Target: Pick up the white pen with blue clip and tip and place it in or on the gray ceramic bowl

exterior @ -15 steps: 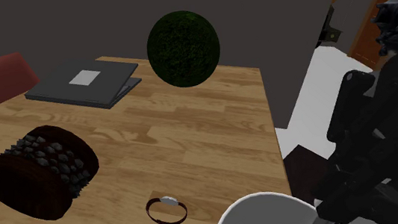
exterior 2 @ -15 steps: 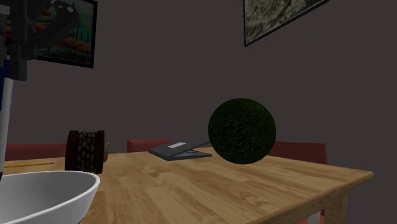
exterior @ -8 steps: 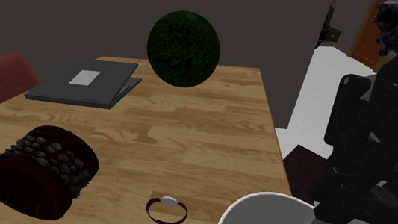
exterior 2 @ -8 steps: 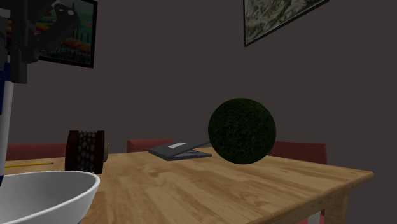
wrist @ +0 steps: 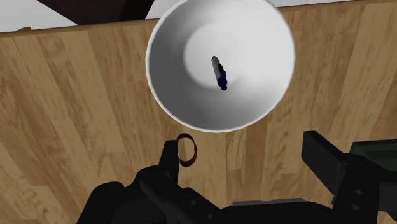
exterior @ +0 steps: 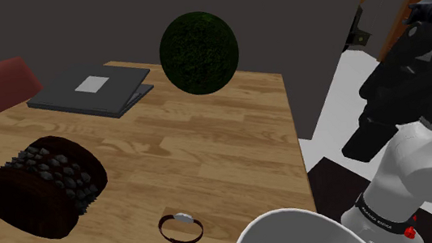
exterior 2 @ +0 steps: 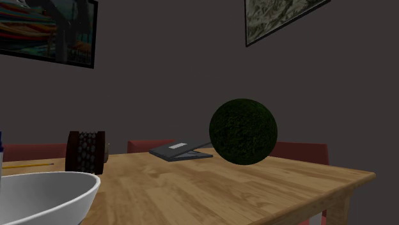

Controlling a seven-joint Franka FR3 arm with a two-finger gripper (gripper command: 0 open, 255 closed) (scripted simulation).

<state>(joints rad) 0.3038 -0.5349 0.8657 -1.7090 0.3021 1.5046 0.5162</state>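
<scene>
The blue-tipped pen (wrist: 220, 74) lies inside the white bowl (wrist: 172, 76). The gripper (wrist: 245, 149) hangs above, fingers (wrist: 168, 158) spread apart, empty.

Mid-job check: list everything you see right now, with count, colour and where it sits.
pen: one, white and blue, inside the bowl
bowl: one, white, on the table under the gripper
bracelet: one, brown, beside the bowl
spiky roll: one, dark brown, at the shoulder view's left
sphere: one, dark green, at the table's far edge
laptop: one, grey, in the far corner
pencil: one, yellow, beyond the bowl
table: one, light wood
chairs: three, red, behind the table
wall pictures: two
arm: one, white and dark
gripper: one, black, open
</scene>
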